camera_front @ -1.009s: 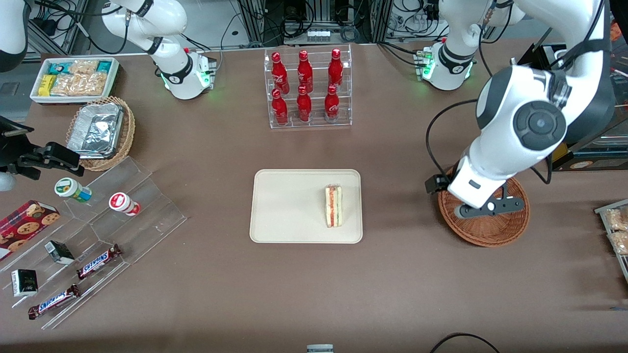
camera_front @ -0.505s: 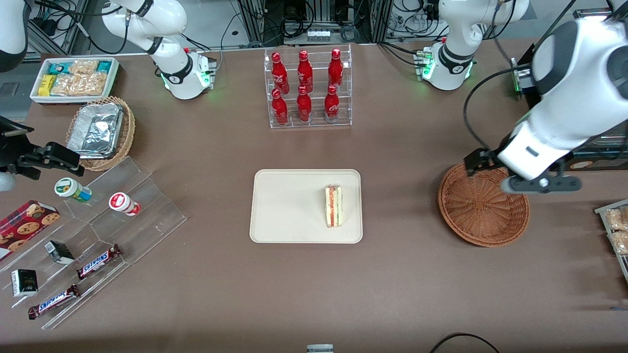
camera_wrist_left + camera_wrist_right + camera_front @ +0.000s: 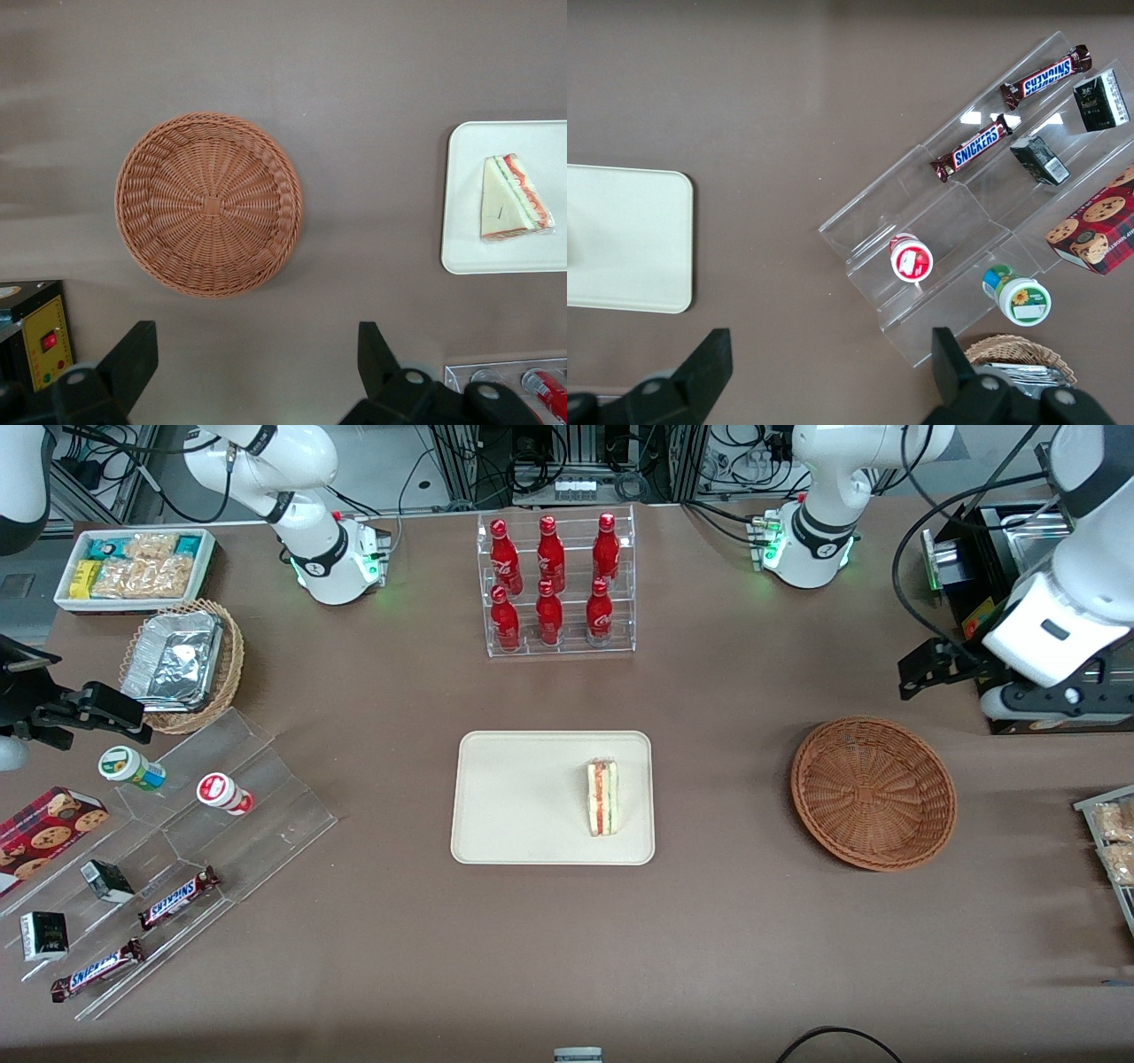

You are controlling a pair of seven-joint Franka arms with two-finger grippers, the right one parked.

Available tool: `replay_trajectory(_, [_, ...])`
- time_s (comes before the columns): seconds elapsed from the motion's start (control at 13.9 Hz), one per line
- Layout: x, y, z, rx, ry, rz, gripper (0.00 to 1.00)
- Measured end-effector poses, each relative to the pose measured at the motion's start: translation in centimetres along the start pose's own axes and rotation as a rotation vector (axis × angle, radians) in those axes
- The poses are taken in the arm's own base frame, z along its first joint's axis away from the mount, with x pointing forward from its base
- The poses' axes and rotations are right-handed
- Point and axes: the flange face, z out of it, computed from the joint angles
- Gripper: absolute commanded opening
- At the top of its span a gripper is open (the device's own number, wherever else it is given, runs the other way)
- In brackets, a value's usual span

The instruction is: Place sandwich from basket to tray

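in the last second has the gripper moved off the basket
Yes. The gripper, open and empty, has lifted off the basket and now sits farther from the front camera, toward the working arm's end of the table.

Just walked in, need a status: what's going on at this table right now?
The sandwich lies on the cream tray, and nothing is in the reddish wicker basket, so the transfer looks done. The left arm's gripper is open, holds nothing, and hangs high above the table near the basket, toward the working arm's end of the table. Nothing is being handled at this moment.
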Motion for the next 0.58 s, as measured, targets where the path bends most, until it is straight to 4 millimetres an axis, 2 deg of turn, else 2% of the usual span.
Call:
replay_trajectory(0.22, [-0.09, 0.02, -0.85, 0.0, 0.01, 0.003, 1.0])
replay_trajectory(0.58, [-0.31, -0.26, -0.74, 0.025, -0.01, 0.004, 1.0])
